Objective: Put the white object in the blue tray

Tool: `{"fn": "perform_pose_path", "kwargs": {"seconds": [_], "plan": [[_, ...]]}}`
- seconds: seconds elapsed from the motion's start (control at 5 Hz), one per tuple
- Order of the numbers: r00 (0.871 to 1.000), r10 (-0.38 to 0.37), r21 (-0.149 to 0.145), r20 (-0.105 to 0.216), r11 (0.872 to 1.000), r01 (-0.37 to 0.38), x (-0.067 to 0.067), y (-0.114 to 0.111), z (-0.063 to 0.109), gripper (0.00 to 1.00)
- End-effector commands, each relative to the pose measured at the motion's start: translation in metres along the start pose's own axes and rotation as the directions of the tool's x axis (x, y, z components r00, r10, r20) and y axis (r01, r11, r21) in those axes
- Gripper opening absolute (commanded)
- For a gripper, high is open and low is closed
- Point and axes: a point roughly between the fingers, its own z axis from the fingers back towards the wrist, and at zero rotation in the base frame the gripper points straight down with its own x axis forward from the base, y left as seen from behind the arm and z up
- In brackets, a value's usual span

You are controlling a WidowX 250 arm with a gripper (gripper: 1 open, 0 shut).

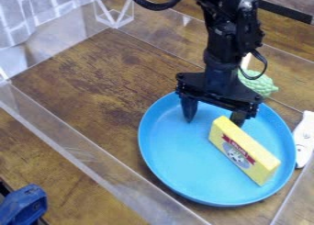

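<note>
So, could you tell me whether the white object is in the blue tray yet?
It is out: the white object lies beyond the right rim of the blue tray, beside it.

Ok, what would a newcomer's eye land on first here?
The big round bright blue plastic dish, front and centre, stands out most. Then the yellow rectangular block with a red-and-white label, lying in its right side. Above the dish's far edge looms the black robot arm.
</note>
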Motion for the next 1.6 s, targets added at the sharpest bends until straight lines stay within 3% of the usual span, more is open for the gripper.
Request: {"fn": "perform_pose_path", "kwargs": {"seconds": [0.0,0.2,0.8,1.2,1.4], "plan": [[0.996,0.013,-0.033,0.084,0.999,-0.01,0.011,-0.02,0.025,0.0],[0.996,0.029,-0.034,0.083,0.999,-0.026,0.008,-0.03,0.024,1.0],[0.997,-0.021,-0.05,0.07,0.998,0.025,0.011,-0.042,0.024,1.0],[0.995,-0.009,-0.09,0.098,0.996,0.018,0.025,-0.065,0.003,1.0],[0.994,-0.009,-0.09,0.108,0.996,0.018,0.032,-0.068,-0.006,1.0]]}}
